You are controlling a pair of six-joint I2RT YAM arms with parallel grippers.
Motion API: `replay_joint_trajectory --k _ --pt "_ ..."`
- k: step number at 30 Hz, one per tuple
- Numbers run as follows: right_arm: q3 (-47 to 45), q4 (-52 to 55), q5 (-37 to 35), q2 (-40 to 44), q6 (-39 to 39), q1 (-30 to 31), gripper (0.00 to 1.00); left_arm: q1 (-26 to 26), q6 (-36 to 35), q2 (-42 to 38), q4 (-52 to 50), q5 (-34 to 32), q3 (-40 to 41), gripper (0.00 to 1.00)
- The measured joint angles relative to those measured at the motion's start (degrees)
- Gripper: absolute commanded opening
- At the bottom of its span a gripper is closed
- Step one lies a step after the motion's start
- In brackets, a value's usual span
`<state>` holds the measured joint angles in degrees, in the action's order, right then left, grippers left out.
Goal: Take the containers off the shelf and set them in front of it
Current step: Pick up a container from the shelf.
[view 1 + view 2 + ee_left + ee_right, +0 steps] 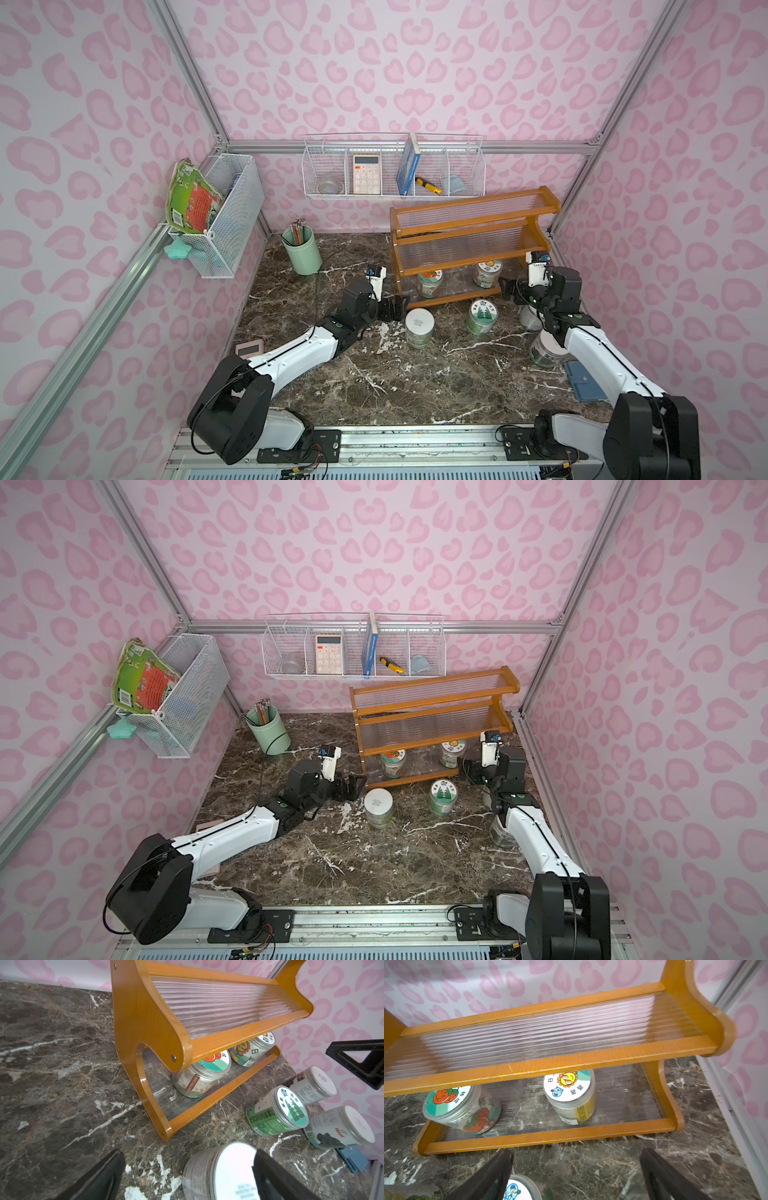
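The orange-brown shelf point(469, 245) point(550, 1064) stands at the back right. Its bottom tier holds two containers, a strawberry-lidded jar point(429, 282) point(463, 1109) and a sunflower-lidded jar point(488, 273) point(571, 1097). In front of it stand a white-lidded jar point(419, 328) point(218, 1172) and a green tree-lidded jar point(482, 316) point(276, 1111). Two more jars point(313, 1084) point(340, 1126) are partly hidden under my right arm in both top views. My left gripper point(401, 305) point(189, 1155) hangs open just above the white-lidded jar, not gripping it. My right gripper point(505, 289) point(576, 1159) is open and empty at the shelf's right front.
A mint-green pencil cup point(302, 251) stands back left of the shelf. White wire baskets point(392, 170) point(222, 220) hang on the back and left walls. A blue wallet point(586, 382) lies by the right wall, a small pink card point(249, 348) beside my left arm.
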<state>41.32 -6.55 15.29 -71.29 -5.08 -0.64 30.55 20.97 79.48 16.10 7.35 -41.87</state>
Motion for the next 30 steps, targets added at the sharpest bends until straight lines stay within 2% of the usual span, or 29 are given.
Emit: replay_joint_trajectory --k 8,14,22,30 --pt "2.0 -2.3 4.7 -8.3 2.3 -0.2 0.99 -0.9 1.2 0.2 0.3 3.7 0.3 1.0" --pt "1.2 -7.5 4.1 -11.7 3.8 0.3 0.99 -1.0 1.4 0.5 0.4 4.4 0.4 0.99" --pt "5.0 -12.0 3.0 -19.1 5.3 2.7 0.99 -1.0 1.4 0.7 0.4 4.8 0.4 1.0" --pt "6.0 -15.6 1.4 -22.1 6.0 3.5 0.99 -1.1 1.4 0.8 0.4 4.8 0.4 1.0"
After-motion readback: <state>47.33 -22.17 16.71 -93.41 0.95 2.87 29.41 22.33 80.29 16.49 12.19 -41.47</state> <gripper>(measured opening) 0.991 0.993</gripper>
